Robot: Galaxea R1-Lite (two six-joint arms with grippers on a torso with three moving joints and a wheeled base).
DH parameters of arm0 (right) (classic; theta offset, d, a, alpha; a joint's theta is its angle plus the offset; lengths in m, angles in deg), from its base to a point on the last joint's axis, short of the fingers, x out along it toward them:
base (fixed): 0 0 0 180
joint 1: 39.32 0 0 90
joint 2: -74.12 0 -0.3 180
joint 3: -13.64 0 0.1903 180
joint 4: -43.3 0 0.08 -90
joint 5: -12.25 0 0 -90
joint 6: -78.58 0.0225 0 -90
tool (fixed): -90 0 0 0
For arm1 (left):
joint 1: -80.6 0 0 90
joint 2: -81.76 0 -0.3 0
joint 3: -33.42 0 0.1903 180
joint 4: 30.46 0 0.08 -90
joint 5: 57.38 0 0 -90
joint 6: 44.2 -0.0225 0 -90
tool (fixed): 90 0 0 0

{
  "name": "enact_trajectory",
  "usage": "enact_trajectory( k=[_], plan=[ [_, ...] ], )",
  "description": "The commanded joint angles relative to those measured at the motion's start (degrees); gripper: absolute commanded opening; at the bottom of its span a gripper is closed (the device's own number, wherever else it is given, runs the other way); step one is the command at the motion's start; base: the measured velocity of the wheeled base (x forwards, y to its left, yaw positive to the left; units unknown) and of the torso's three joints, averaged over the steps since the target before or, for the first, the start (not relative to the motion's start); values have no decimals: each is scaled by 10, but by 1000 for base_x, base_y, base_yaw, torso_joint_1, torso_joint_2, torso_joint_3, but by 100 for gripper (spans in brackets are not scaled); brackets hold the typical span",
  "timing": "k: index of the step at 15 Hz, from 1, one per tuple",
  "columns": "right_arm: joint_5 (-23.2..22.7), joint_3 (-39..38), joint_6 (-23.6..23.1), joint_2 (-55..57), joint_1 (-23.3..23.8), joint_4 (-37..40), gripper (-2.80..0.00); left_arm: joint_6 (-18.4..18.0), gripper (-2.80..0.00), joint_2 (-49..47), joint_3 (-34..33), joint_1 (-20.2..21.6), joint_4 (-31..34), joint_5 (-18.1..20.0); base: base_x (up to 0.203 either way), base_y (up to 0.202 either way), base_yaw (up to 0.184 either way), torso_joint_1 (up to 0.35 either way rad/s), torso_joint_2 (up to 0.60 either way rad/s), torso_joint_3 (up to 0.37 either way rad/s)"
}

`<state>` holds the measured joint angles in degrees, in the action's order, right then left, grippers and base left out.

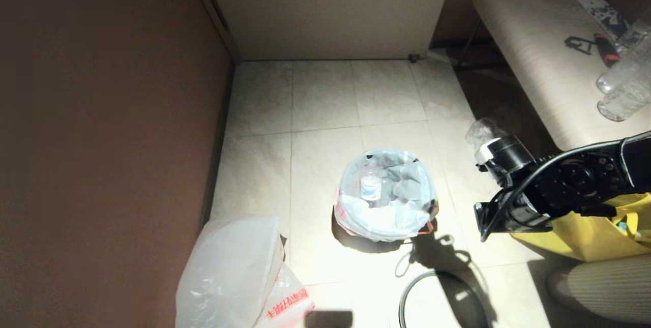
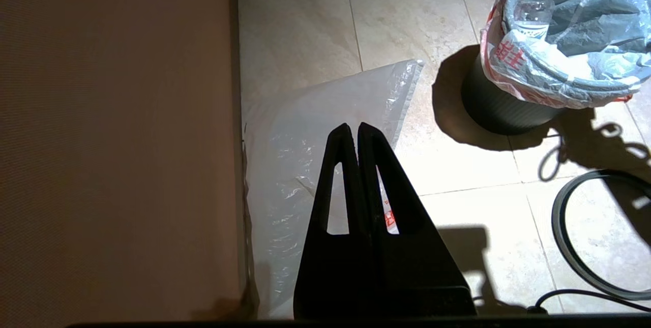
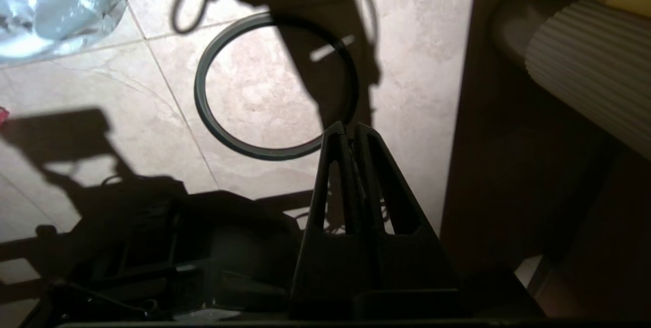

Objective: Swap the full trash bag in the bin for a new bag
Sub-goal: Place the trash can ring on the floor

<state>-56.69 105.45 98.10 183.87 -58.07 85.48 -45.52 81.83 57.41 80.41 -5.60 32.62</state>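
The bin [image 2: 488, 109], black-walled, stands mid-floor, lined with the full trash bag [image 1: 386, 218]. That bag is thin, whitish and red-printed, and it is folded over the bin's edge. Inside it are a small bottle [image 1: 371, 185] and crumpled plastic. The grey hoop [image 1: 402, 303] lies flat on the tiles in front of the bin. The new bag [image 1: 229, 267], milky white with red characters, lies by the left wall. My left gripper [image 2: 354, 125] hangs shut and empty over it. My right gripper [image 3: 351, 125] is shut and empty above the floor beside the hoop [image 3: 201, 99].
A brown wall [image 1: 101, 140] runs along the left. My right arm [image 1: 559, 180] reaches in from the right over a yellow tote bag [image 1: 585, 239]. A pale bench [image 1: 534, 63] with clear bottles [image 1: 623, 99] stands at back right. A ribbed cushion [image 1: 610, 287] sits at lower right.
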Motion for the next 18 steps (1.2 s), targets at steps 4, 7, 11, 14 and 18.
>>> enact_trajectory(
  k=[4,7,11,14,18],
  plan=[
    [-3,-5,14,88,26,-50,-280,0,-280,-1,0,0,0,0,0,0,0,0,0,0],
    [-28,-4,5,123,67,-101,-280,0,-280,-1,0,0,0,0,0,0,0,0,0,0],
    [-97,-1,-32,149,114,-126,-280,0,-280,0,0,0,0,0,0,0,0,0,0,0],
    [-114,-1,-56,190,129,-179,-280,0,-280,0,0,0,0,-1,0,0,0,0,0,0],
    [-182,-2,-56,197,130,-220,-280,0,-280,0,0,0,0,0,0,0,0,0,0,0]
  ],
)
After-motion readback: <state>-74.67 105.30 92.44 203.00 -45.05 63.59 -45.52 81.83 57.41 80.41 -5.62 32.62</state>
